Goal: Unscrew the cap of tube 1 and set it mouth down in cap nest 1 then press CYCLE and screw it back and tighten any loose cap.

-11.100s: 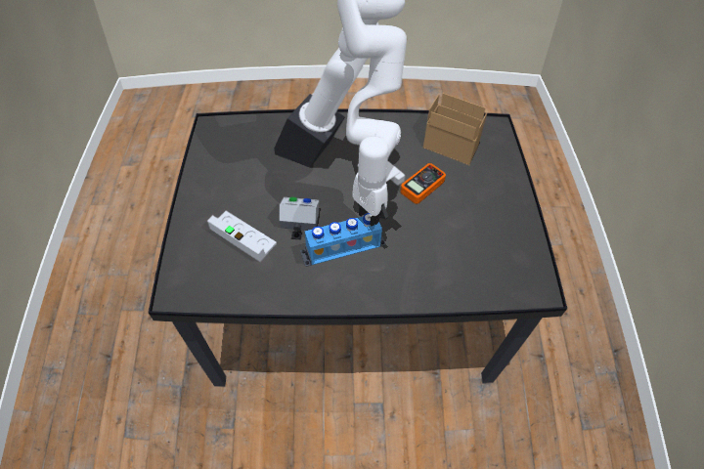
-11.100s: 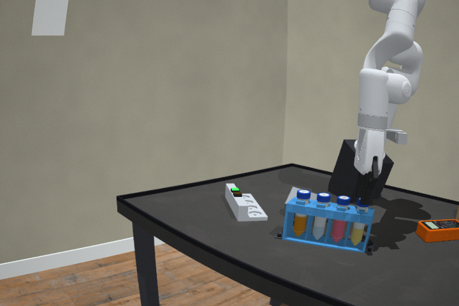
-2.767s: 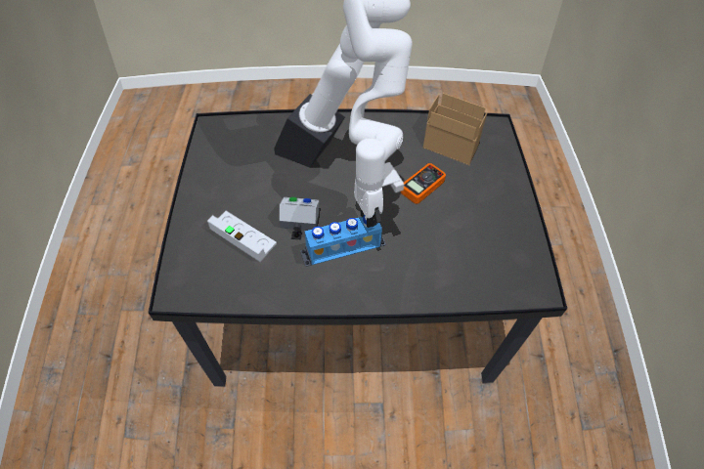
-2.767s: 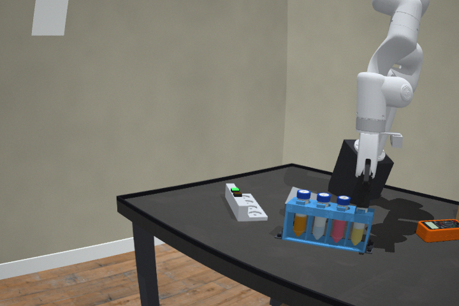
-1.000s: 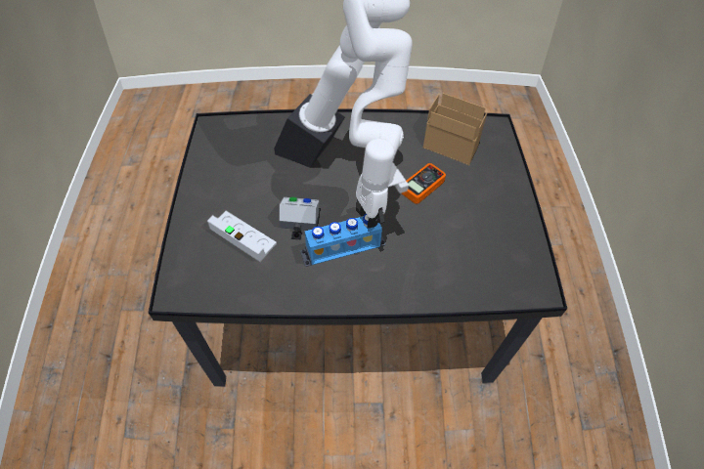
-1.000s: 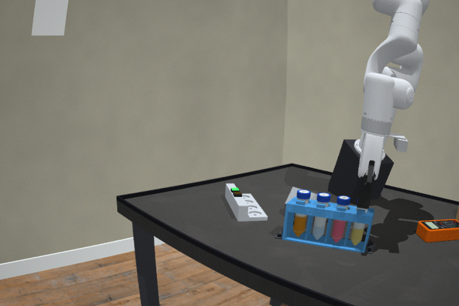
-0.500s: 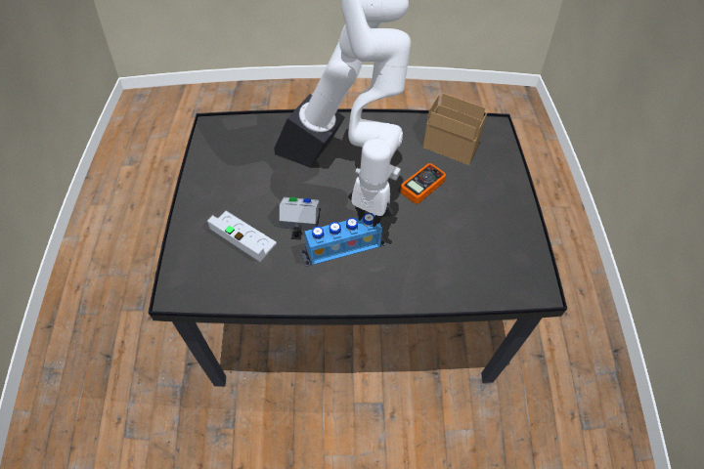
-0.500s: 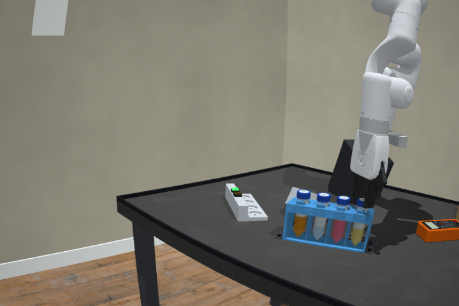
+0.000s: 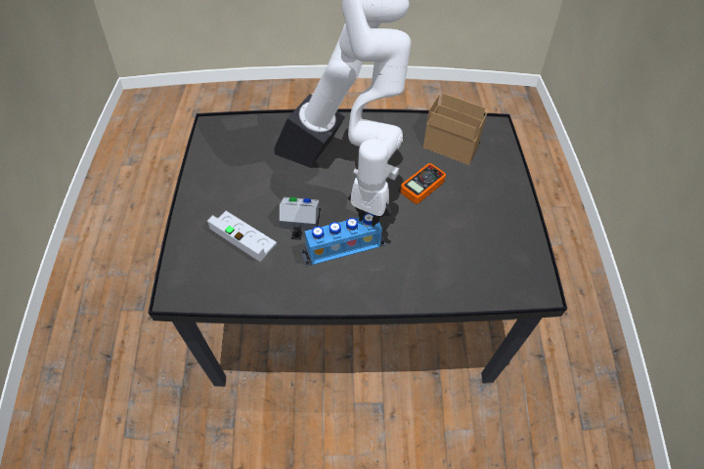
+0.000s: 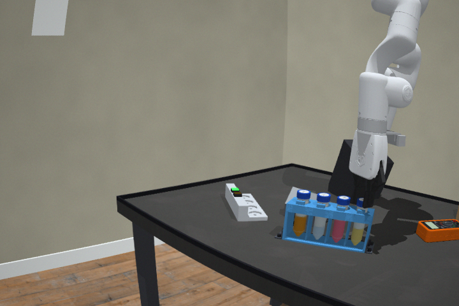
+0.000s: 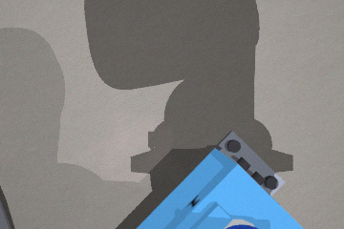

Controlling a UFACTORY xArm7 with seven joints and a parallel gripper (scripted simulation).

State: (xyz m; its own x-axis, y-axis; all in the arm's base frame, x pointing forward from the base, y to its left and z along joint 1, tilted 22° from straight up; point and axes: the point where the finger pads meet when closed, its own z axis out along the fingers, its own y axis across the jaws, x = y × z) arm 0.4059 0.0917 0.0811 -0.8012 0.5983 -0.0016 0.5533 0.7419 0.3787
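The blue decapping station (image 9: 342,240) holds four tubes with blue caps; it also shows in the exterior view (image 10: 327,223). My gripper (image 9: 368,219) stands upright over the tube with yellow liquid (image 10: 357,231), at the end nearest the multimeter. It is shut on that tube's cap (image 10: 361,203), which sits on the tube. The other three caps (image 9: 334,227) are on their tubes. The white cap tray (image 9: 241,235) has empty nests and its green lamp (image 9: 229,229) is lit. The wrist view shows only a corner of the blue station (image 11: 218,196).
The grey key housing (image 9: 298,210), with a green and a blue key, stands just behind the station. An orange multimeter (image 9: 422,182) and a cardboard box (image 9: 455,128) are at the back right. The arm's black base (image 9: 307,136) is behind.
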